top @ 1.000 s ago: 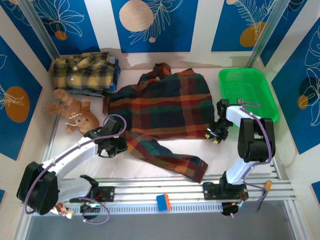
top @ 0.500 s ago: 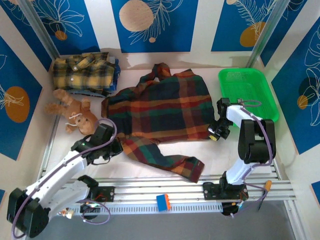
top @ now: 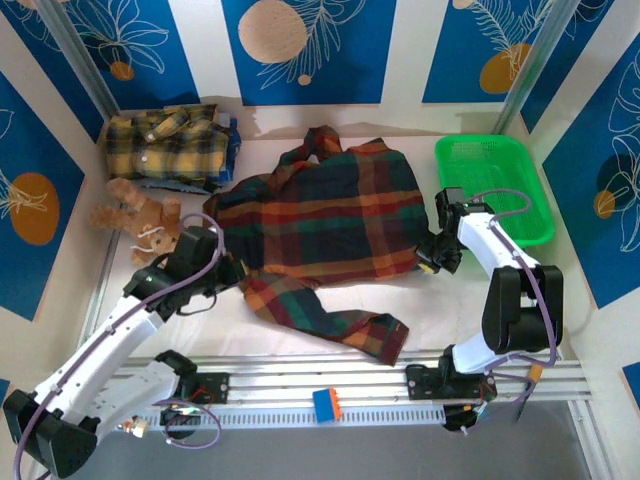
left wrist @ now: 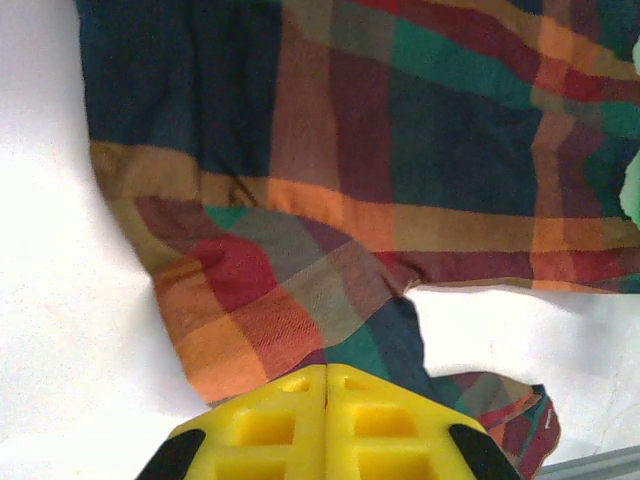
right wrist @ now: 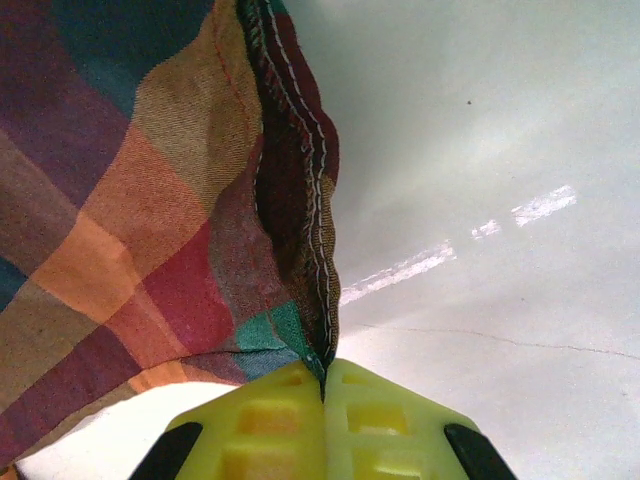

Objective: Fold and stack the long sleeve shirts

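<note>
While the dark plaid flannel shirt [top: 330,215] lies spread out across the middle of the white table [top: 450,310], only the right arm has a pinch on it. The collar points toward the left, and one long sleeve trails off diagonally toward the near edge, with the cuff bunched up there.

The left gripper [top: 235,275] sits at the shirt's left edge, right about where that sleeve branches off. In the left wrist view its yellow fingers [left wrist: 270,425] are pressed tight together with the orange and red fabric running in under the tips, but it's closed on nothing, above the cloth.

The right gripper [top: 430,262] is on the shirt's right edge. The right wrist view is pretty clear here: the stitched hem feeds straight into the seam between the closed fingers, so it's nipped right on the edge.

The yellow and black plaid shirt [top: 165,148] sits as a folded bundle in the far left corner. A brown teddy bear [top: 140,220] lies just in front of it, close to the left arm. A green plastic basket [top: 500,190] is off in the far right corner, just beside the right arm.
</note>
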`<state>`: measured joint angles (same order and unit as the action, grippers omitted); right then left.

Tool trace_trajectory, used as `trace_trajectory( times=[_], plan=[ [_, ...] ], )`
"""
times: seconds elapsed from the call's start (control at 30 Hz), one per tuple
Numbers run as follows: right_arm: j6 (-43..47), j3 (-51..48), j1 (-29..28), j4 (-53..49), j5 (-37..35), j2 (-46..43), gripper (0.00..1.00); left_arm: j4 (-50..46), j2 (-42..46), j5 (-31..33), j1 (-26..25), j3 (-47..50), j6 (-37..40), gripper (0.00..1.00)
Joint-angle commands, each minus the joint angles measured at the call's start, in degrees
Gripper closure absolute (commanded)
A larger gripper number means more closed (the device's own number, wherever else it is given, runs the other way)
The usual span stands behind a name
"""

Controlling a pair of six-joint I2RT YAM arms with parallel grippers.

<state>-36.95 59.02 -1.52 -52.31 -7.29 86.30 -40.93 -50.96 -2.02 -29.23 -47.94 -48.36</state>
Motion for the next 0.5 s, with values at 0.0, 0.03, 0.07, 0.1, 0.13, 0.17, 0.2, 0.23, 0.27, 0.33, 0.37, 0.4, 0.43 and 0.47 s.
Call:
trace_trajectory(
  times=[0.0,0.03,0.07,0.1,0.13,0.17,0.2,0.23,0.27,0.33,0.37,0.4,0.43,0.47],
  plan=[
    [0.82,2.37,-0.33,-2.42,1.18,-0.90,1.00,0.53,-2.34,0.69,0.59,-3.13,2.65,1.00],
    [0.91,2.79,-0.27,-2.44,1.26,-0.94,1.00,0.87,-2.93,0.62,0.62,-3.50,2.91,1.00],
    [0.91,3.21,-0.30,-2.61,1.40,-0.90,1.00,1.28,-3.42,0.45,0.67,-3.72,3.08,1.00],
    [0.92,3.71,-0.29,-2.78,1.48,-0.96,1.00,1.58,-3.83,0.23,0.82,-3.82,3.18,1.00],
    [0.86,4.14,-0.33,-2.89,1.62,-0.89,1.00,1.85,-4.24,0.13,0.90,-4.00,3.26,1.00],
    [0.91,4.57,-0.33,-2.95,1.87,-0.94,1.00,1.99,-4.55,-0.19,0.99,-4.08,3.36,1.00],
    [0.91,4.87,-0.33,-2.99,2.01,-0.90,1.00,1.40,-4.75,-0.65,1.09,-4.16,3.21,1.00],
    [0.99,5.14,-0.30,-3.12,2.23,-0.80,1.00,0.54,-4.76,-1.19,1.13,-4.22,2.93,1.00],
    [1.09,5.38,-0.28,-3.20,2.28,-0.63,1.00,-0.22,-4.36,-2.10,1.11,-3.82,2.84,1.00],
    [1.02,4.91,-0.33,-3.00,2.26,-0.68,1.00,-2.79,-3.08,-3.15,1.10,-2.23,1.90,0.96],
    [1.00,4.47,-0.33,-2.65,2.53,-0.58,1.00,-4.24,-2.18,-4.03,1.11,-0.95,1.09,0.91],
    [1.00,4.19,-0.29,-2.46,2.78,-0.56,1.00,-5.37,-1.31,-5.09,1.12,0.51,0.27,0.83],
    [0.94,3.88,-0.41,-2.45,2.76,-0.44,1.00,-6.11,-0.13,-6.35,0.90,2.41,-0.99,0.74],
    [0.89,3.58,-0.41,-2.45,2.74,-0.43,1.00,-6.59,1.18,-7.13,0.64,4.52,-2.38,0.67]
  ],
)
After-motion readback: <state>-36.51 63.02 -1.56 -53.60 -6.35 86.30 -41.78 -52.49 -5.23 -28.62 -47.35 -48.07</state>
